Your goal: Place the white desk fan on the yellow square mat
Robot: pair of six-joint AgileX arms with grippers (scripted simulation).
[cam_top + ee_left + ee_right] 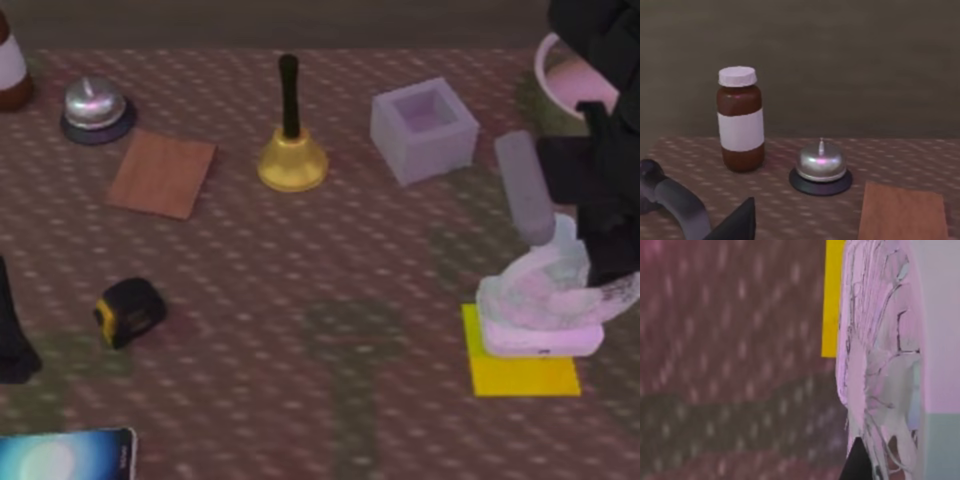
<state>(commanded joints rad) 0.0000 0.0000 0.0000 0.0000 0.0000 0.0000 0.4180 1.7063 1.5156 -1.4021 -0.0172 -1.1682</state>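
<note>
The fan (540, 305) sits on the mat's (525, 377) far edge, with the right gripper (600, 262) at its grille; I cannot tell its finger state. It looks light, rigid, top-heavy, with a fragile grille, so the base is the safer hold. The left gripper (12, 350) is parked at the table's left.

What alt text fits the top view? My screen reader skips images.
The white desk fan rests on the yellow square mat at the table's right, the right gripper at it; the left arm sits parked at the left edge.

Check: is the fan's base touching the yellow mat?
Cannot tell. In the top view the white desk fan overlaps the yellow square mat, but no view shows the contact line.
</note>
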